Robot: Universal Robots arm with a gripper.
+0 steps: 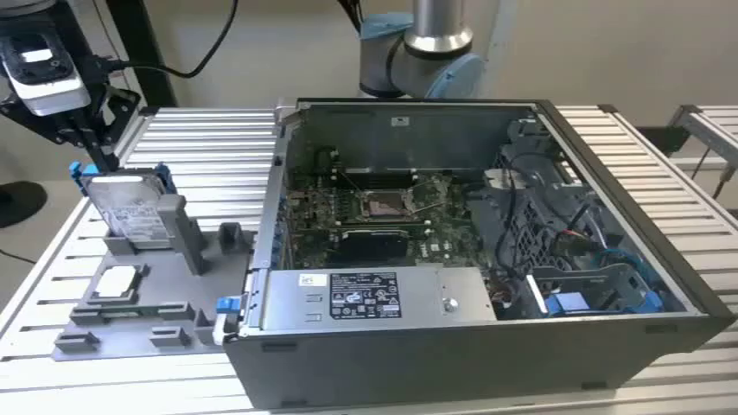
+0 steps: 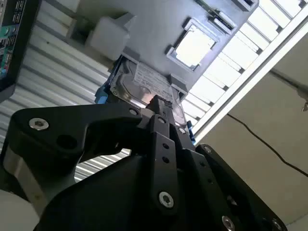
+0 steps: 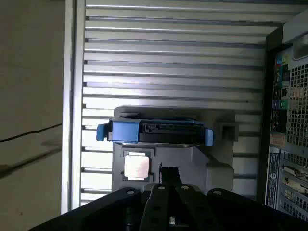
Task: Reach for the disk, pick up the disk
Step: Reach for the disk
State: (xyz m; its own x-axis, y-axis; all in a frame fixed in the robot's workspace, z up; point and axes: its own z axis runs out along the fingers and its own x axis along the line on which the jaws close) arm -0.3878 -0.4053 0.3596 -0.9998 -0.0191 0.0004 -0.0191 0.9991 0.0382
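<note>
While gripper [image 3: 168, 172] hangs closed, empty: hard drive [image 3: 168, 132] — stiff, likely weighty, shock-fragile — best pinched across flat faces.

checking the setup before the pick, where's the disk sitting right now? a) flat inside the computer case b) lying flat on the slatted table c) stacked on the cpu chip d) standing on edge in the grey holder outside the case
d: in the exterior view the disk stands on edge in the grey holder, on the exterior view's left of the open computer case, not inside it.
</note>
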